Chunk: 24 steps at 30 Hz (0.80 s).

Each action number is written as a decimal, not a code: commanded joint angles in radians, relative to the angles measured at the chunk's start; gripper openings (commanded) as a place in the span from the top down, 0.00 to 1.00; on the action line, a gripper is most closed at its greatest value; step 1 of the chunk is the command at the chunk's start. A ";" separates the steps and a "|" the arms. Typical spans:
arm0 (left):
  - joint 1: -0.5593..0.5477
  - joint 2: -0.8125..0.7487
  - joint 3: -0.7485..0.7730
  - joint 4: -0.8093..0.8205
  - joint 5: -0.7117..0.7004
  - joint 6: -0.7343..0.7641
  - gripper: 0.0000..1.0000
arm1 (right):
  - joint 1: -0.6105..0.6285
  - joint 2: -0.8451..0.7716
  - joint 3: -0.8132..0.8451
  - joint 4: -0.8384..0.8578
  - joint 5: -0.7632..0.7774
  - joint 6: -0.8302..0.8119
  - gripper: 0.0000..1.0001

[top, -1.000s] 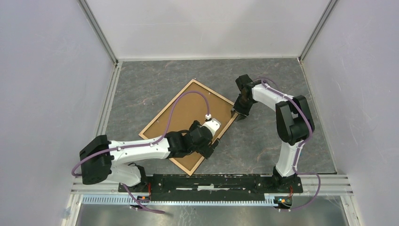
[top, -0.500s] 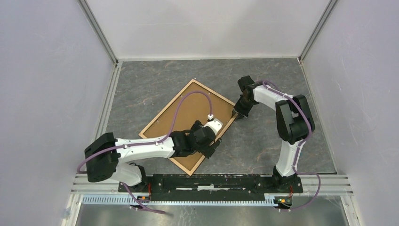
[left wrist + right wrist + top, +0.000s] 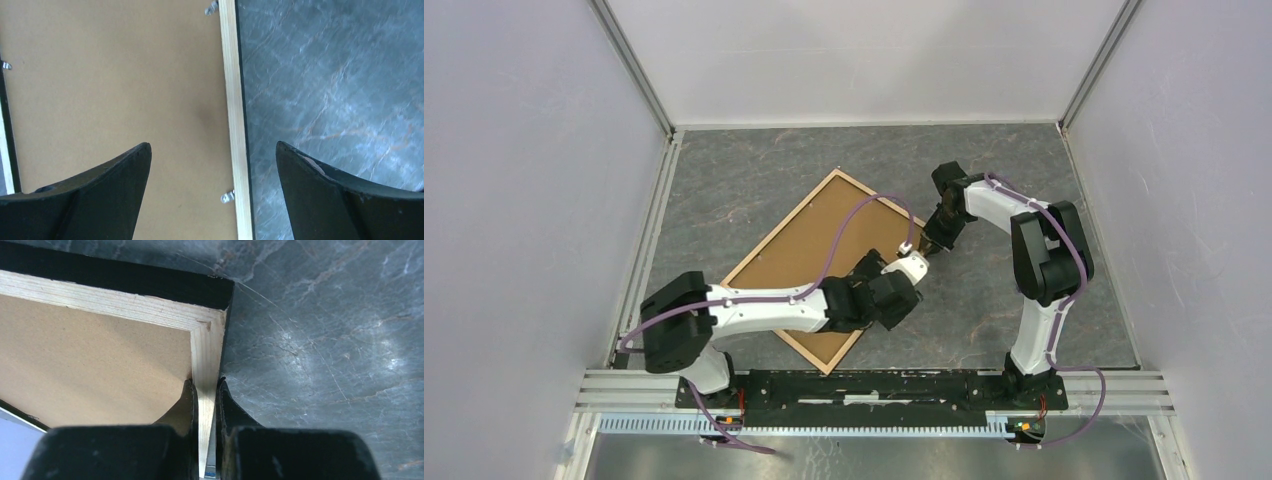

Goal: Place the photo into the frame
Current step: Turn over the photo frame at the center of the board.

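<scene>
Near the table's (image 3: 984,180) near edge, the left gripper (image 3: 212,146) gapes over a frame rail; farther in, the right gripper (image 3: 205,382) pinches the frame.
Tan back side up, the frame (image 3: 778,228) lies diagonally at the middle of the table, one corner toward the near edge and the opposite one toward the far edge, with the backing board (image 3: 809,245) inside its rails. The left gripper's jaws stand wide apart and hold nothing, one finger over the board, the other over bare table, with the pale rail and a small metal tab (image 3: 227,196) between them. Beyond, by the frame's right-hand corner, the right gripper is closed tight across the rail.
</scene>
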 commanded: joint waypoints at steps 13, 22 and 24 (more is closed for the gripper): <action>-0.106 0.417 0.316 -0.154 -0.471 0.093 0.00 | -0.001 -0.177 -0.073 -0.040 -0.131 0.077 1.00; -0.117 0.519 0.315 -0.137 -0.671 0.204 0.00 | -0.002 -0.248 -0.138 -0.028 -0.113 0.169 1.00; -0.117 0.522 0.311 -0.135 -0.675 0.205 0.01 | -0.002 -0.245 -0.139 -0.032 -0.119 0.173 1.00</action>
